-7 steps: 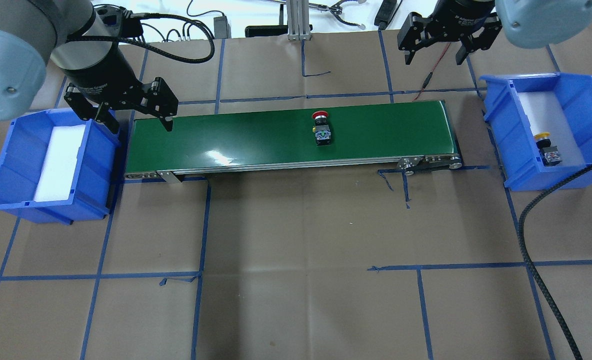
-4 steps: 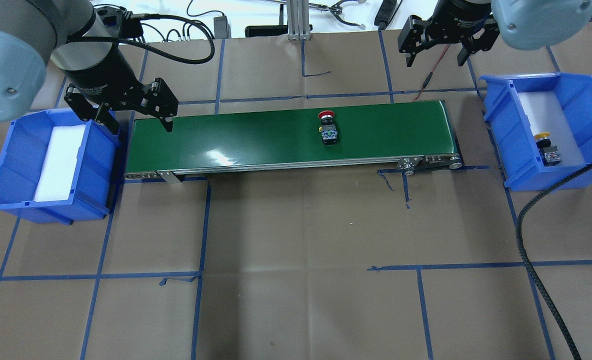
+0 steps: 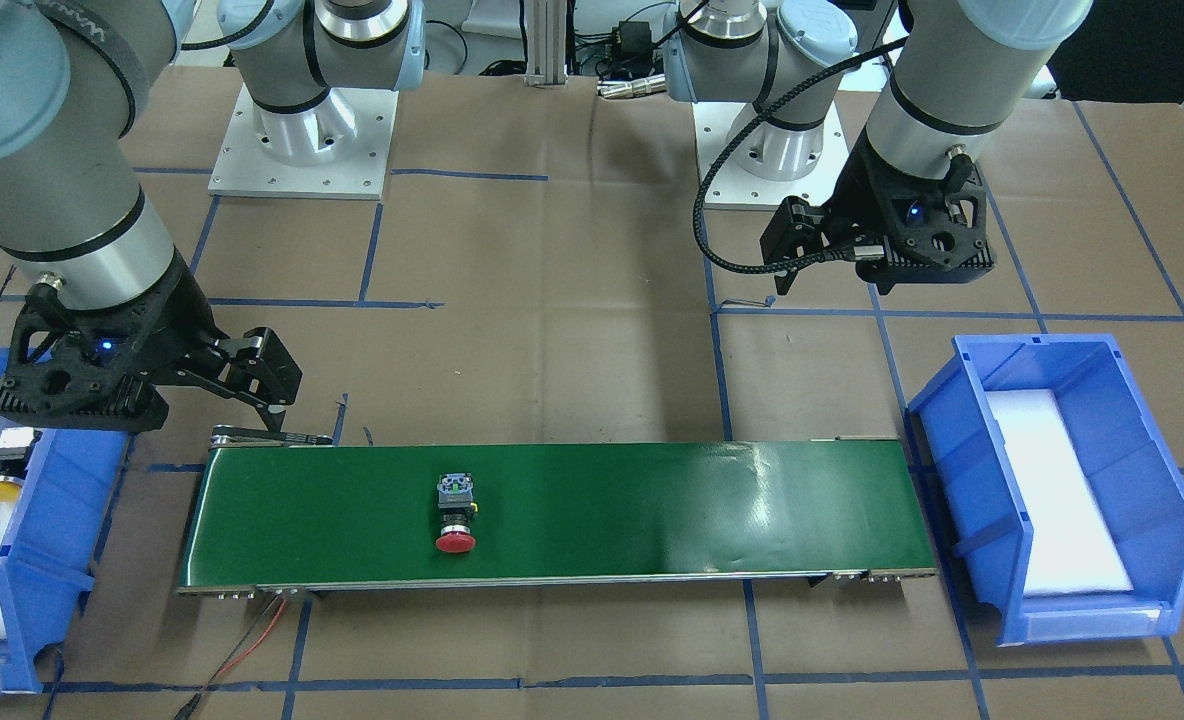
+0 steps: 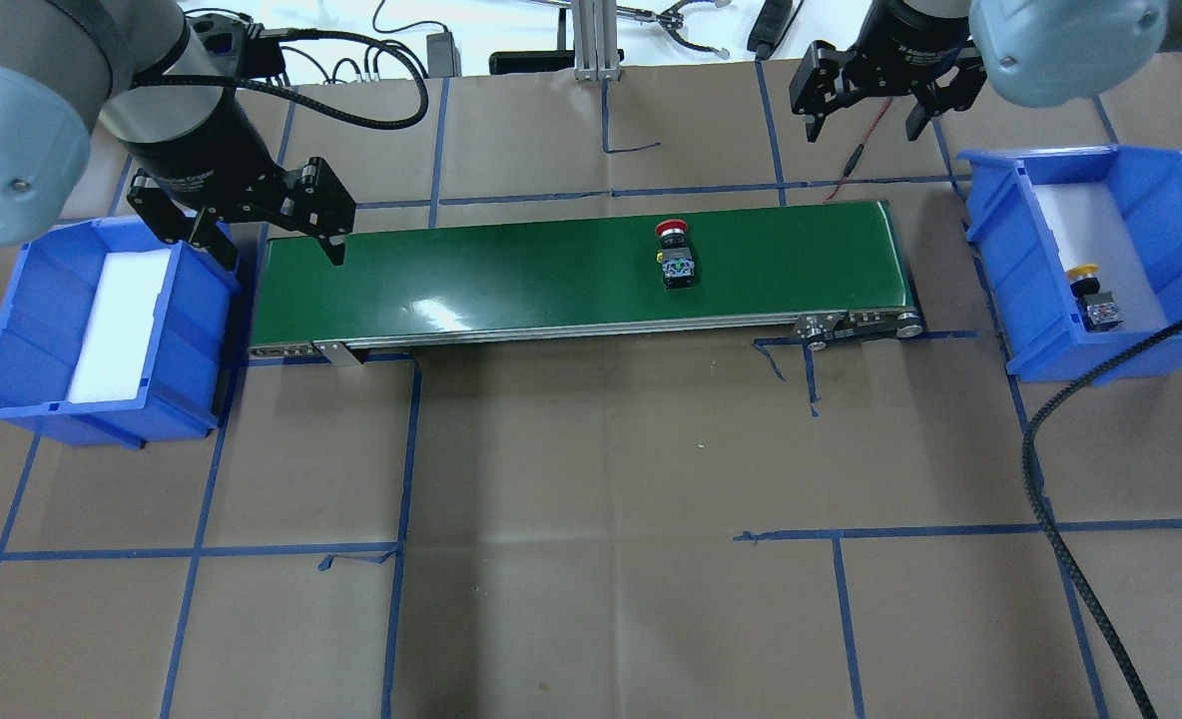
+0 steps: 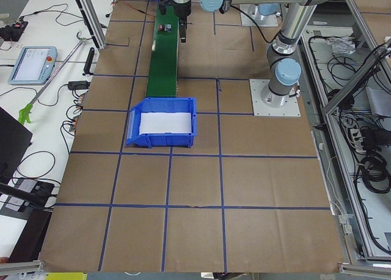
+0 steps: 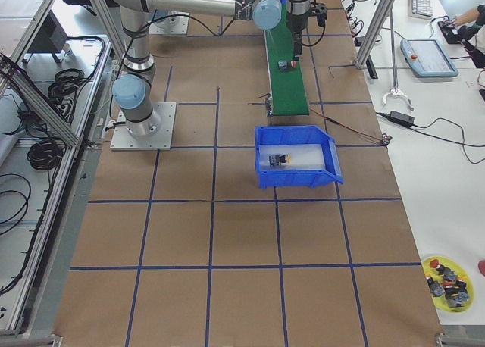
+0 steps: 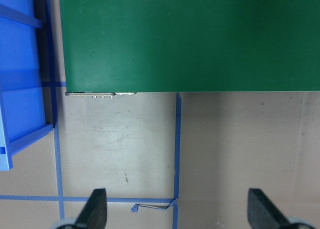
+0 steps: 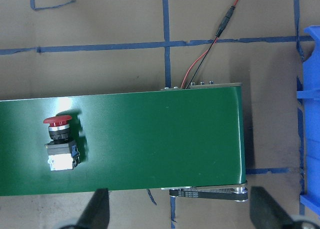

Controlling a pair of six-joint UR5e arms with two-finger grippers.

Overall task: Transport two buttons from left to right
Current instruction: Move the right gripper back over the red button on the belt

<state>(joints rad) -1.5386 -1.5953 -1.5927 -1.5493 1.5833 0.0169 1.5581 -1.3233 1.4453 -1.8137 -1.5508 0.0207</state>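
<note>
Black left hand (image 4: 274,248), right hand (image 4: 863,128), spread wide, empty

Green conveyor (image 4: 511,275), left blue bin (image 4: 27,310), right blue bin (image 4: 1165,225)

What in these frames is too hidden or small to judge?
Red button: exterior left view, too small for detail.
Yellow button: exterior right view, too small for detail.
Right bin: front-facing view, cut off by the left edge.
Pile of parts on yellow plate: exterior right view, too small to identify.
</note>
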